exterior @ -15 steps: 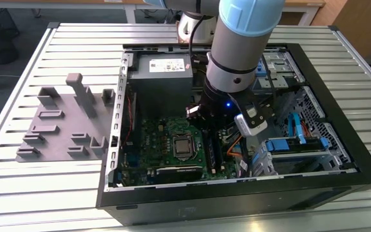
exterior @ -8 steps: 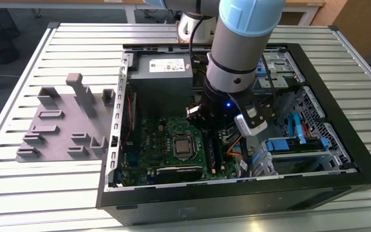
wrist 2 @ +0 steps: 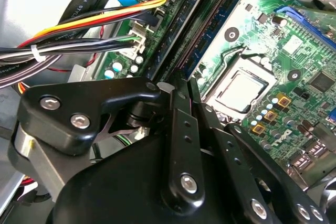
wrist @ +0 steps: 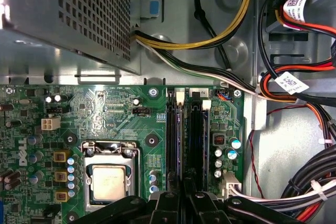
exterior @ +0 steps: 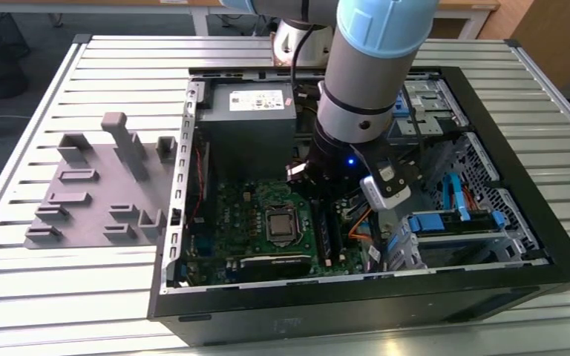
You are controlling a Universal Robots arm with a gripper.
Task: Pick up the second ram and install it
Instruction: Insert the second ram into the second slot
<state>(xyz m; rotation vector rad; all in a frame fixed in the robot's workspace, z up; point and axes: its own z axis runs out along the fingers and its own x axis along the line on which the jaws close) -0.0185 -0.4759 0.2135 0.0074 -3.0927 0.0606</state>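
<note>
We logged, from the exterior view's left: a grey fixture tray (exterior: 97,189) on the slatted table (exterior: 27,289), then the open computer case (exterior: 552,259) with its grey power supply (exterior: 249,119). The gripper (wrist 2: 181,85) hung low over the green motherboard (exterior: 255,204), fingers together on the second ram (wrist: 179,145), edge-on in the slots beside the processor socket (wrist: 109,174). Cable bundles (wrist: 294,93) crowded close.

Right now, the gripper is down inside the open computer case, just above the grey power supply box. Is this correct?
No. The gripper is down inside the open computer case, but above the black memory slots, as the first wrist view shows.
</note>
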